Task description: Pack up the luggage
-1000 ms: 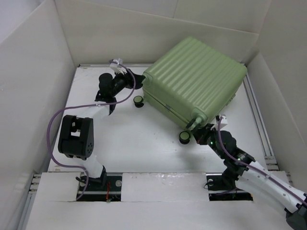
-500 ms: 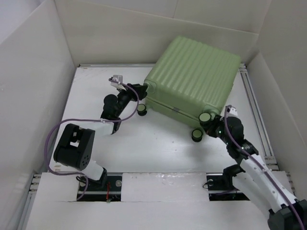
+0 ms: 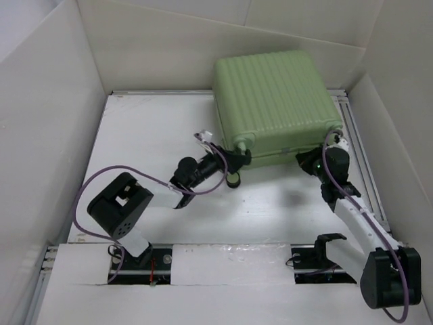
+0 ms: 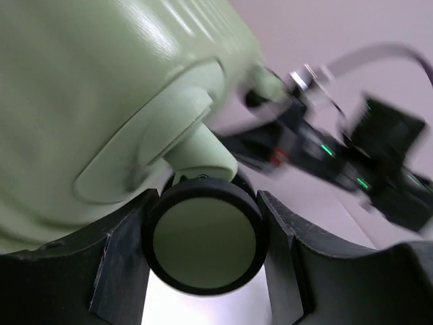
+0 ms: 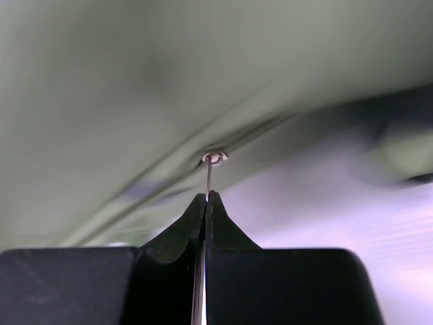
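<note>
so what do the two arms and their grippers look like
The left arm and right arm are black blocky joints with white link covers, each trailing a purple cable. The left gripper and right gripper have matte black angular fingers. A small green light glows near the right wrist.

The suitcase is showing a ribbed, softly glossy plastic shell; the wheel in the left gripper is looking matt.
</note>
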